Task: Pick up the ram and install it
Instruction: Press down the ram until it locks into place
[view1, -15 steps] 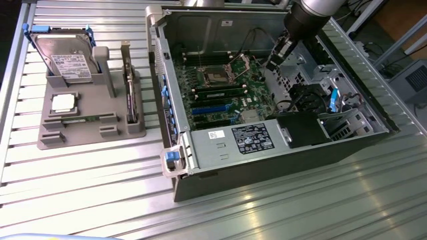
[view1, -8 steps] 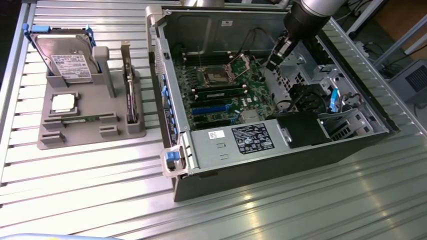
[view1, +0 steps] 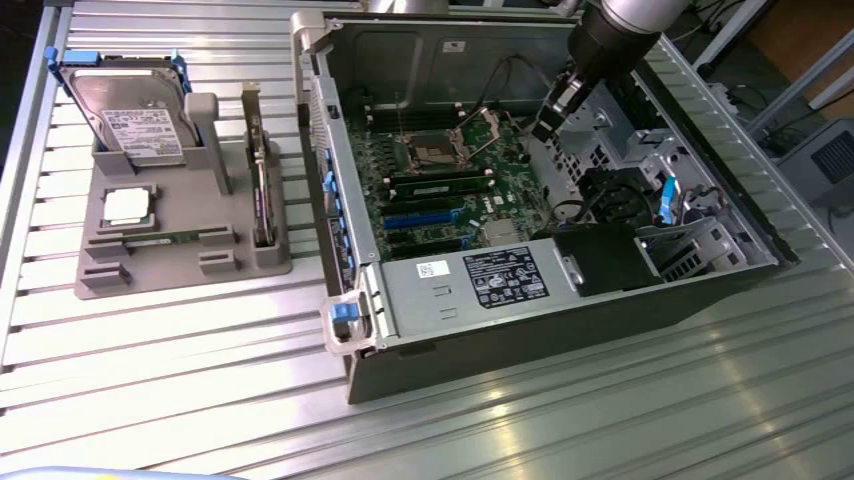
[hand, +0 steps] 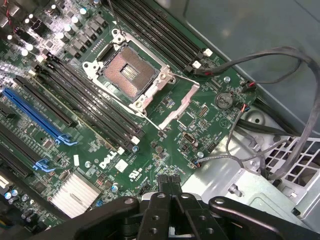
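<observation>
The long thin green ram stick (view1: 171, 238) lies flat in a slot of the grey plastic holder tray (view1: 267, 262), near the front of that tray, on the exterior view's left. The tray keeps each part in its own place, so the stick cannot slide on the ridged metal surface (view1: 561, 420). It is well apart from the open grey computer case (view1: 534, 330).

The robot's black hand (hand: 169, 184) hangs over the green main board (hand: 150, 125) inside the case — its two fingers are pressed together and hold nothing. It looks down on the empty square silver chip socket (hand: 129, 73) and the long black slots (hand: 95, 107) beside it, where the stick belongs.
</observation>
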